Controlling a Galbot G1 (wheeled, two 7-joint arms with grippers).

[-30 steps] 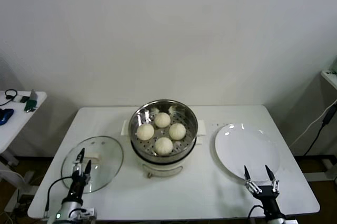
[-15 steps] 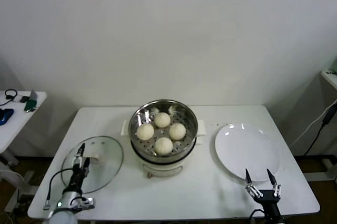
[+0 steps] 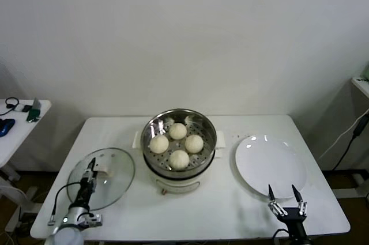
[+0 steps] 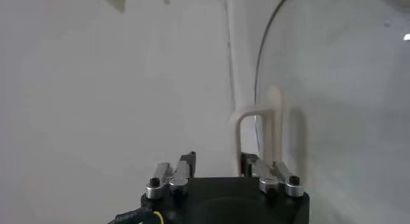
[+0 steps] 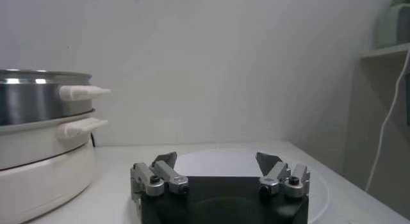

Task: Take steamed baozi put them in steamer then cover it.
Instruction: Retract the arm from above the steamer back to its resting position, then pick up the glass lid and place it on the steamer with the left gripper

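My left gripper (image 3: pixel 91 171) sits over the cover (image 3: pixel 101 178) at the bench's left end, with its fingers closing around the cover's oblong handle (image 4: pixel 256 139); I cannot tell if they grip yet. The steamer (image 3: pixel 179 139) lies at three o'clock from there, with four baozi (image 3: pixel 179 158) inside. My right gripper (image 3: pixel 283 194) waits open by the plate (image 3: pixel 270 166).

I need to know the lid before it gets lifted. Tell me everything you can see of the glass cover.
The cover is a round clear glass lid with a thin metal rim and a cream-white oblong handle at its centre. It lies flat on the white table, handle up, left of the steamer and apart from it. The left gripper is down over its handle, fingers on either side; whether they already pinch it cannot be told.
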